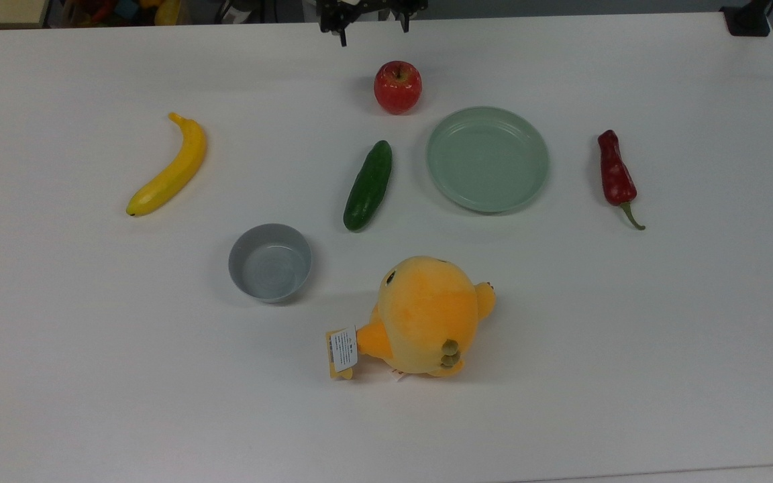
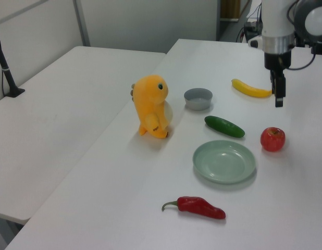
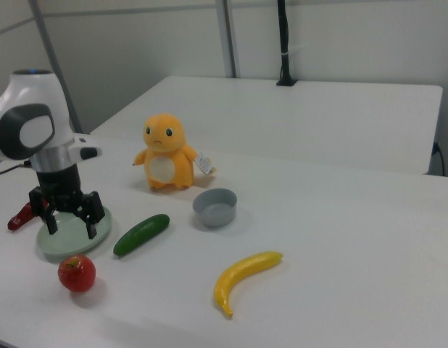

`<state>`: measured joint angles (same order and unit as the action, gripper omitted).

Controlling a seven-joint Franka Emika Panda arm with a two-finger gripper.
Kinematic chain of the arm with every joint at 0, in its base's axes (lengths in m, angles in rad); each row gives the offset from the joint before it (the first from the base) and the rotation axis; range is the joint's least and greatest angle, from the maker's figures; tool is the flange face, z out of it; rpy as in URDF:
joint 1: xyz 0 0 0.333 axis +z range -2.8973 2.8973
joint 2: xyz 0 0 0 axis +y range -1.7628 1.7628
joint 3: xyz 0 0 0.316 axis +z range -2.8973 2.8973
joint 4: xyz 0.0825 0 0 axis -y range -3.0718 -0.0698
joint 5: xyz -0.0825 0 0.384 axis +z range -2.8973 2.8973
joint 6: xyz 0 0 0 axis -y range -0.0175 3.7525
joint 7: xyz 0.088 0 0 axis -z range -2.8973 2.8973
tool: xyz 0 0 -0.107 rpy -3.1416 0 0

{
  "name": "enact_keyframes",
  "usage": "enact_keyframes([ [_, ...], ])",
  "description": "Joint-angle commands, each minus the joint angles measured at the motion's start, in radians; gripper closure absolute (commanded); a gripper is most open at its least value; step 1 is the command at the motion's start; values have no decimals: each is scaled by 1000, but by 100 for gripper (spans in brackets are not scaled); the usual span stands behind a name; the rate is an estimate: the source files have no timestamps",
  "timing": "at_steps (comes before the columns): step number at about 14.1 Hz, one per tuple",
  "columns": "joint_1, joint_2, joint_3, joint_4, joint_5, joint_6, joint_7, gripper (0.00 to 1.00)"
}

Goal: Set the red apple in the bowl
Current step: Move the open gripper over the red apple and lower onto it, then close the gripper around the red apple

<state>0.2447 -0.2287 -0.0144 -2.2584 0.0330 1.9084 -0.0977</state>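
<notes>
The gripper [image 3: 68,223] hung wide open and empty above the bench [image 1: 628,335], near the apple [image 1: 397,86]. The apple sat beside the plate [image 1: 487,159], well apart from the bowl [image 1: 270,262]. Centring the fingers over its widest part before descending looked wise, since a glossy round surface might slip.

Banana [image 1: 170,166], cucumber [image 1: 368,186], plate [image 1: 487,159], chili [image 1: 614,176], plush [image 1: 425,315]

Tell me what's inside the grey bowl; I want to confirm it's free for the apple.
Nothing: the top view shows the bare grey floor of the bowl. The red apple sits on the table, apart from it. The open gripper hangs nearby.
</notes>
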Motion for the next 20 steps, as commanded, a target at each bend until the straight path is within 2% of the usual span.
enact_keyframes([
  [1,39,37,-2,-56,7,76,-17,0],
  [5,64,127,-2,-58,7,152,-28,0],
  [19,70,219,7,-58,5,176,-125,0],
  [20,68,224,16,-58,1,182,-126,4],
])
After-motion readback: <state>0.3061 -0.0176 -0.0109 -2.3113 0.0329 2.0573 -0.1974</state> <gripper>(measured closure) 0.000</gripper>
